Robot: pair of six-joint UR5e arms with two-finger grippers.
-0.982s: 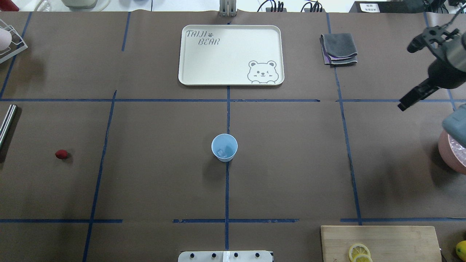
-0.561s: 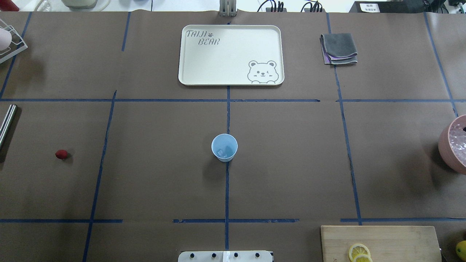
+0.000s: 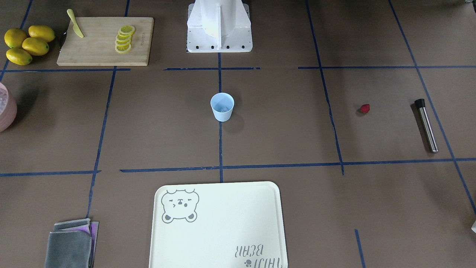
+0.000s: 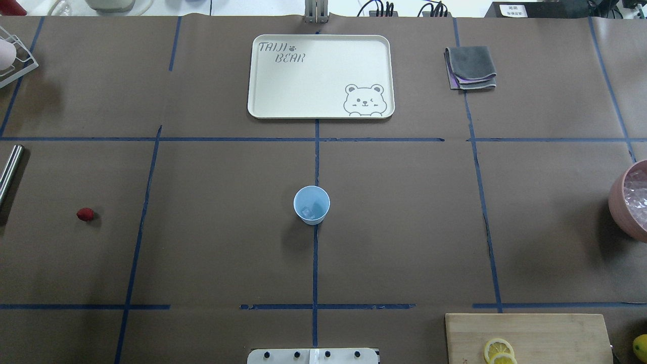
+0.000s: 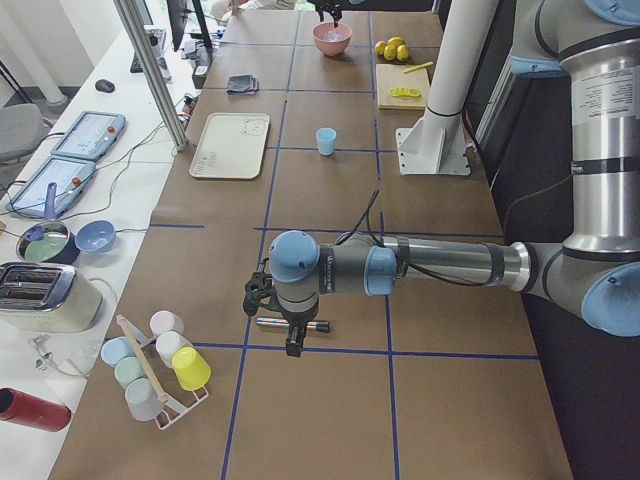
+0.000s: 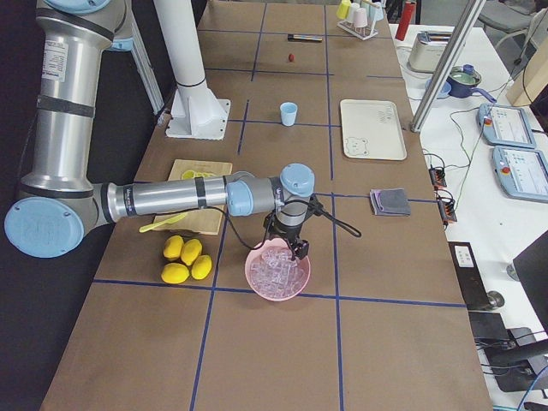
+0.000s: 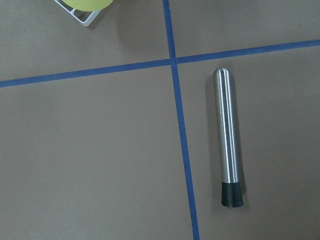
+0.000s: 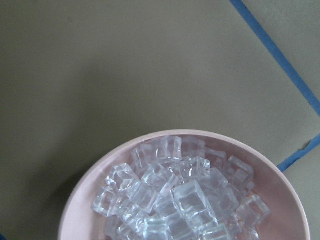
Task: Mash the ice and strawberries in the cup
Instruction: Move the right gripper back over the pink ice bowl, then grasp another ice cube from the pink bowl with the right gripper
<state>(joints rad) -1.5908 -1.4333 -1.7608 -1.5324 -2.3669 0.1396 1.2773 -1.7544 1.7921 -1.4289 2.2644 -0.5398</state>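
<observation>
While the cup (image 4: 311,205), ice (image 4: 308,212) inside, is sitting mid-table and the strawberry (image 4: 85,214) is lying well apart, we are hanging our left gripper (image 5: 292,342) over the muddler (image 7: 228,135), our right gripper (image 6: 298,248) over the pink bowl (image 4: 616,202); released or clenched, we cannot tell. Loading seems unfinished: the strawberry needs fetching.

I count on the counter (image 3: 297,130): one cup (image 3: 222,108) mid-table, one strawberry (image 3: 365,108), one steel pestle (image 3: 426,124), one tray (image 3: 223,230), one pink bowl (image 4: 619,202), one cutting board (image 3: 100,44), one yellow knife (image 3: 75,23), four whole lemons (image 3: 35,45).
</observation>
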